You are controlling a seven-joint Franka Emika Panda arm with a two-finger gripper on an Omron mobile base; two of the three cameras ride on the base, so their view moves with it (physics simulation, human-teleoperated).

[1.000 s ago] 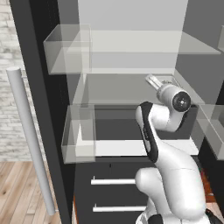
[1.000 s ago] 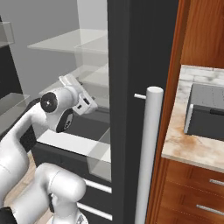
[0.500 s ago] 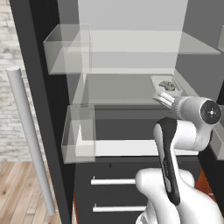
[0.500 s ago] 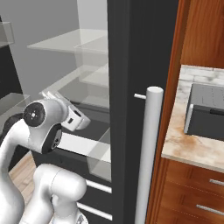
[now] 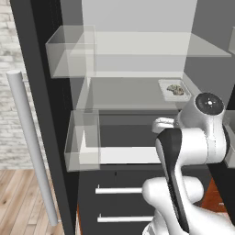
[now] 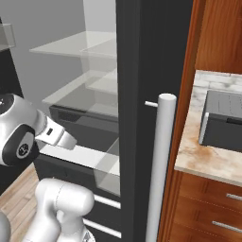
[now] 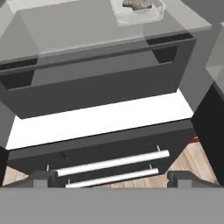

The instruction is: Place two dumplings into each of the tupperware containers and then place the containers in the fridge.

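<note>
One filled tupperware container [image 5: 173,89] sat at the fridge [image 5: 137,105] shelf's right edge; the gripper [image 7: 112,179], fingers wide apart, held nothing.

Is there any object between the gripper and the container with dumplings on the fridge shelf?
Nothing visible does. The tupperware container sits on the glass shelf, with bare shelf and open air toward the gripper, which is apart from it.
</note>
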